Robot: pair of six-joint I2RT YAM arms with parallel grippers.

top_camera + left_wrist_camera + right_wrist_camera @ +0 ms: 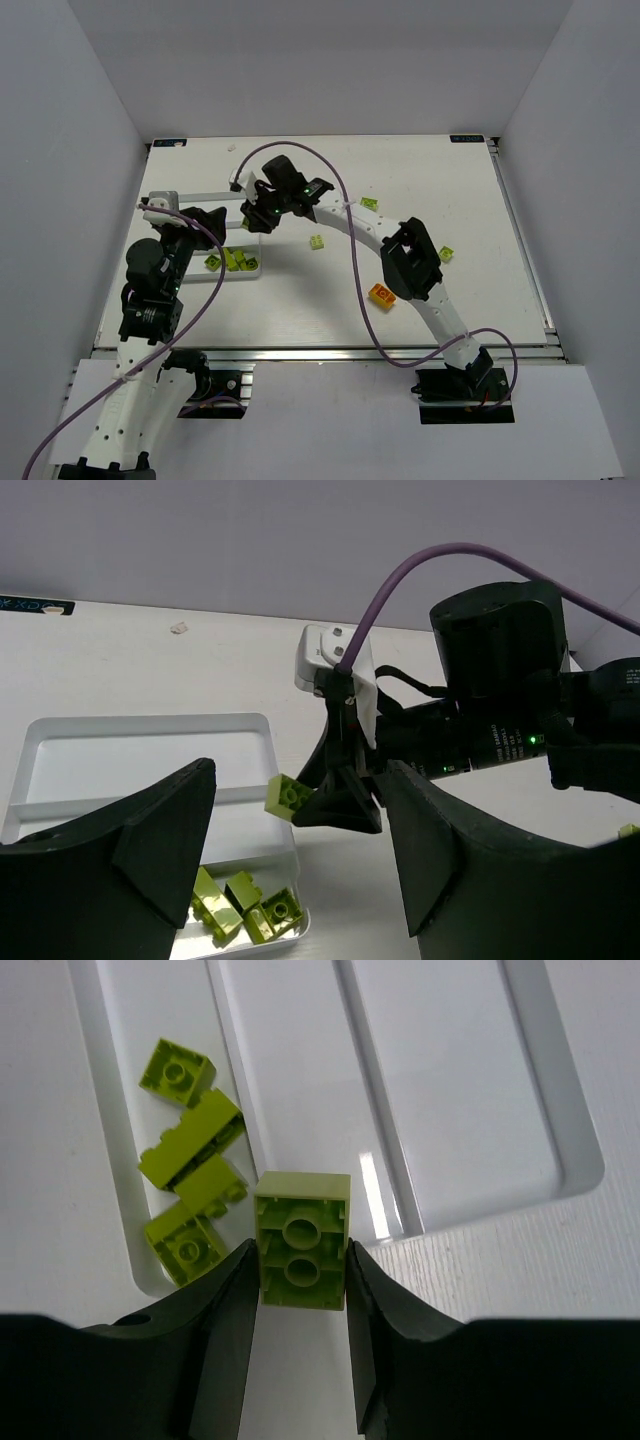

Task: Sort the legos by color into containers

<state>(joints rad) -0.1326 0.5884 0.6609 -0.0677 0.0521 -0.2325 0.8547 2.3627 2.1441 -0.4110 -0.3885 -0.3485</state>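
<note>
If the right fingers [215, 1340] let go from here: the lime brick [302, 1240] may hit a thin wall or the end rim of the tray [470, 1090]. It could then bounce into the bare middle compartment or out on the worktop [480, 290], because it hangs about over that wall.
Second risk: both arms are close over the same corner of the tray, so a careless move could make them touch.
Right fingers: clenched on the two long sides of the lime brick, its hollow underside facing the wrist camera.
Left fingers [160, 870]: spread apart, nothing between them.
Sorted bricks [185, 1160]: a few green ones lie in the outer compartment, just beside the held brick.
Right arm: reaches in an arc across the worktop to the left side, wrist slanted.
Left arm: folded near its base, wrist high beside the tray.
Loose bricks: some green [317, 241] and one orange brick [382, 295] lie on the worktop.
</note>
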